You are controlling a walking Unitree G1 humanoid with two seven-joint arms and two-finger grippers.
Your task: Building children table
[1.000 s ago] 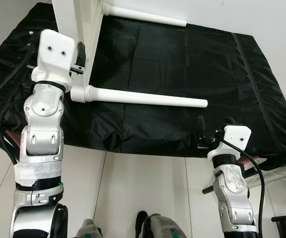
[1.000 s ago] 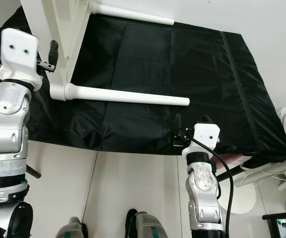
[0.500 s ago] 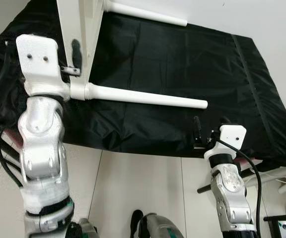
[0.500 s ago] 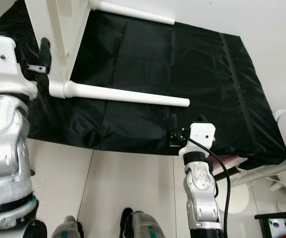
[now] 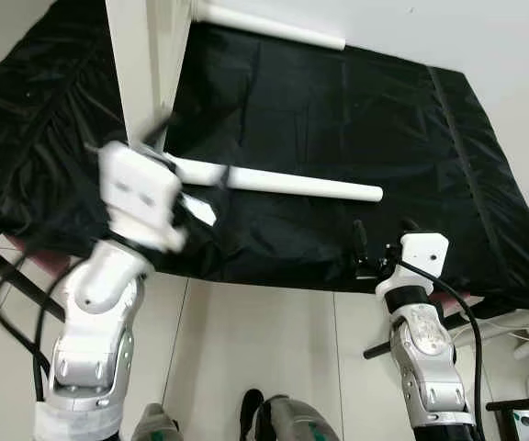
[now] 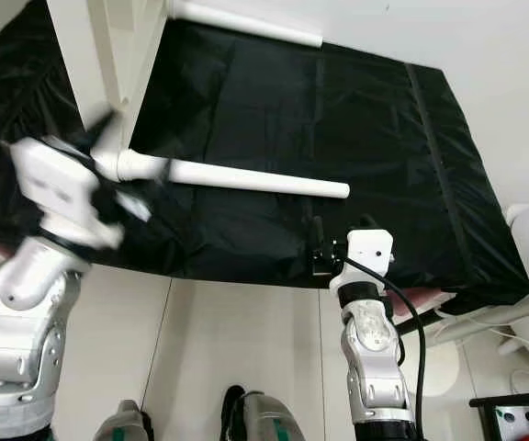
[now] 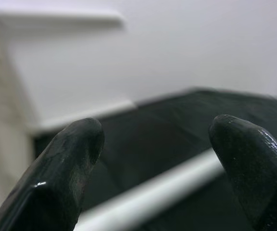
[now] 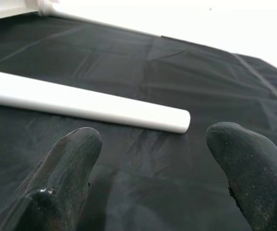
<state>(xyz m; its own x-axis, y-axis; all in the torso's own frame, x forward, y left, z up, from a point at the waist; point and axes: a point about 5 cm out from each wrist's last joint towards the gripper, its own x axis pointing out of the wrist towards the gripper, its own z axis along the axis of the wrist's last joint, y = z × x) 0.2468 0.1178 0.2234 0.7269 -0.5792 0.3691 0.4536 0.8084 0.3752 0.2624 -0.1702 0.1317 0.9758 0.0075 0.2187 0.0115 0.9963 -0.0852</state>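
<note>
**White children's table on its side over black-covered worktop, both grippers spread and empty**

Lying on its side on the black cloth (image 5: pixel 338 119) of the worktop: a white children's table (image 5: pixel 145 64), tabletop panel standing on edge toward the far left of the cloth, legs pointing out across it. Near leg (image 5: pixel 292 184) stretching from the panel's lower corner toward the middle of the cloth, rounded end free and resting on the fabric. Far leg (image 5: pixel 274 26) running along the cloth's back edge, close to the white wall.

Left gripper (image 7: pixel 153 168) blurred in the head views, raised just in front of the near leg's root, where leg meets panel; wrist block (image 5: pixel 140 188) overlapping that joint. Fingers (image 7: pixel 66 168) spread wide in the wrist view, nothing between them, the near leg a pale bar across the gap beyond the tips. Touching the leg or only beside it: cannot tell through the blur.

Right gripper (image 8: pixel 153 178) at the front edge of the cloth, below and slightly past the free end of the near leg, well apart from it. Fingers (image 8: pixel 66 168) splayed, released, holding nothing; leg tip (image 8: pixel 179 121) in plain sight ahead over the wrinkled cloth.

Under the front edge of the cloth: pale tiled floor (image 5: pixel 264 340), with the robot's feet at the bottom of the head views
</note>
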